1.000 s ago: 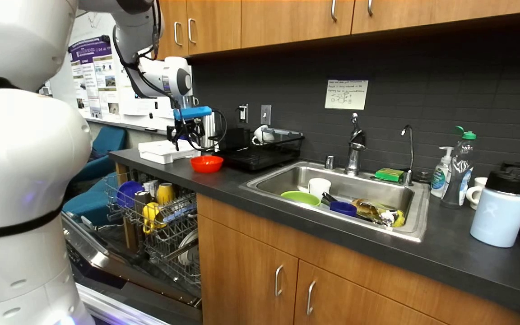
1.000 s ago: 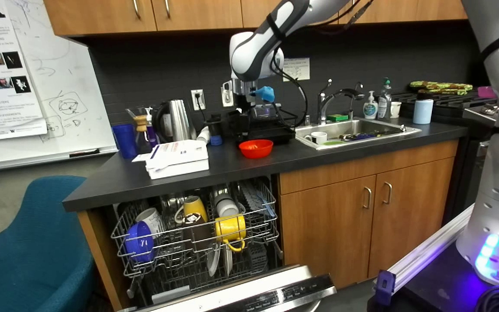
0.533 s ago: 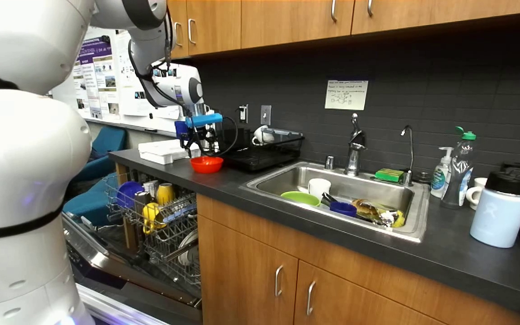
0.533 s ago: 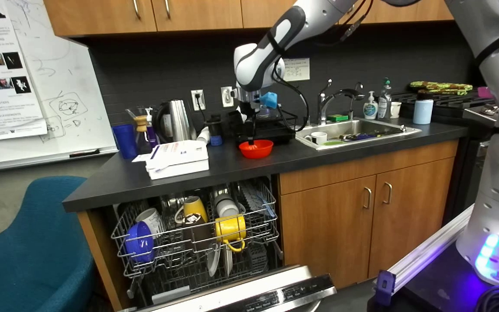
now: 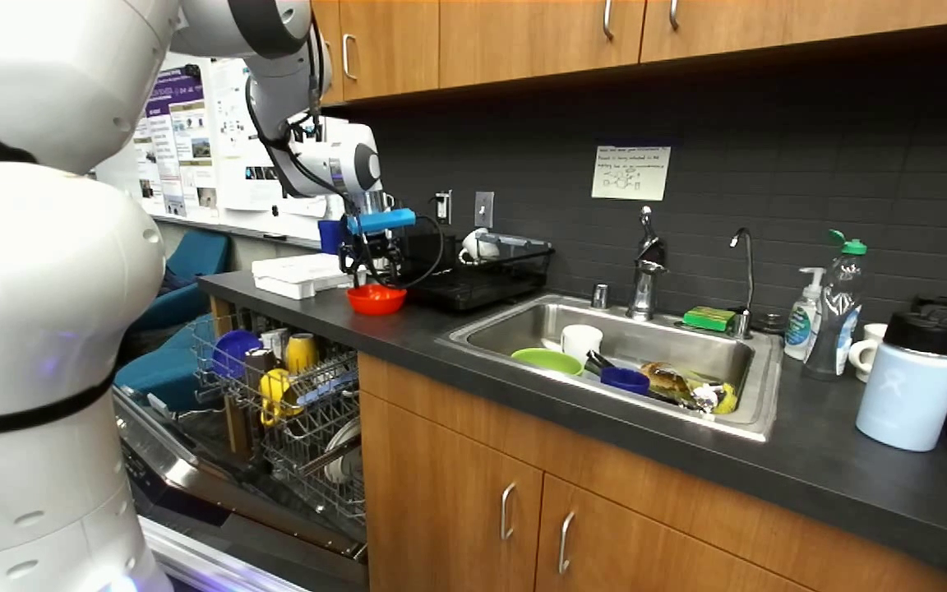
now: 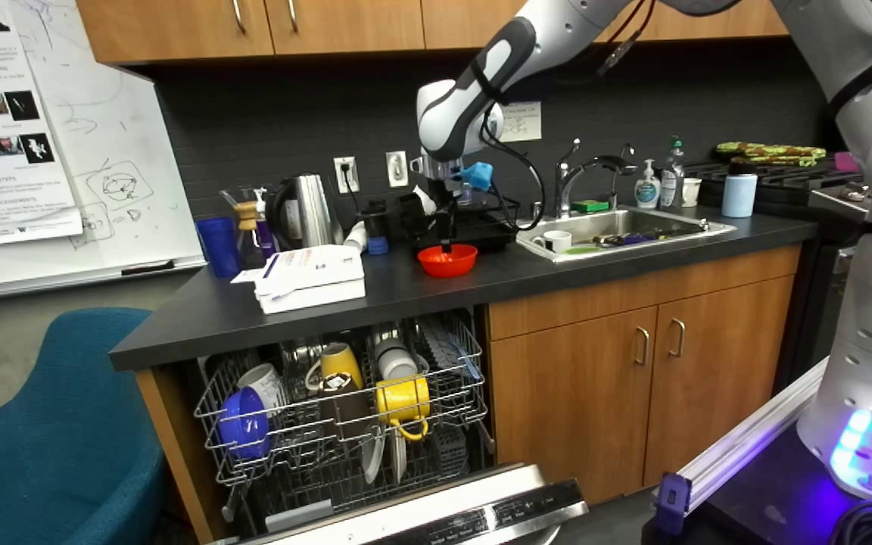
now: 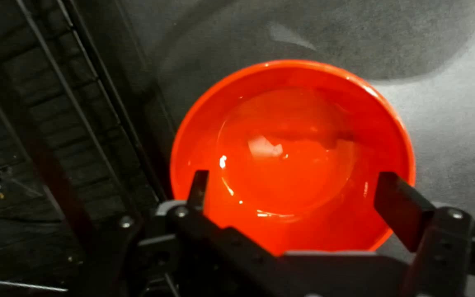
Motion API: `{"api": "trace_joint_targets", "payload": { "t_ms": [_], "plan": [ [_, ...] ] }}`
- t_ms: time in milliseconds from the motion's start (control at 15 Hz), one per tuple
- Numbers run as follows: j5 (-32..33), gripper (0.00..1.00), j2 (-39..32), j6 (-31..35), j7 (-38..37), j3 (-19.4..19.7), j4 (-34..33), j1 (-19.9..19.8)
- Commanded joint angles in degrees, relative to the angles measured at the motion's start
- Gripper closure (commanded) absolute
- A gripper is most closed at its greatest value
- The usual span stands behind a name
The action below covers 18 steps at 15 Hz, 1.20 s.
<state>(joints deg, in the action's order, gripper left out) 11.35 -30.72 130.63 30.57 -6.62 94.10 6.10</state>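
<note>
Reaching with hand spread apart over red bowl on bench, just beside black dish rack; could tip or skid it by coming down off-centre on the rim

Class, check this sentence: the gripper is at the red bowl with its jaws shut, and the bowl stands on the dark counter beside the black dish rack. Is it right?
No: the jaws are open, not shut, as the wrist view shows. The gripper is at the red bowl, which stands on the dark counter beside the black dish rack.
</note>
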Motion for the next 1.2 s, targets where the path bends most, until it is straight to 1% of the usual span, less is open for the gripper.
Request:
{"api": "trace_joint_targets", "payload": {
  "t_ms": [0,333,733,933,1133],
  "plan": [
    [-0.4,0.0,1.3,-3.2,-1.7,-0.8,0.0,-0.3],
    [-2.6,0.0,3.2,-7.4,-2.9,-1.9,1.8,-0.7],
    [-7.0,0.0,4.2,-11.1,-3.3,-2.8,2.7,-1.0],
    [-9.2,0.0,5.6,-12.5,-3.0,-3.4,4.8,-1.1],
    [-11.3,0.0,8.2,-13.2,-1.8,-4.5,8.5,-1.2]
  ]
}}
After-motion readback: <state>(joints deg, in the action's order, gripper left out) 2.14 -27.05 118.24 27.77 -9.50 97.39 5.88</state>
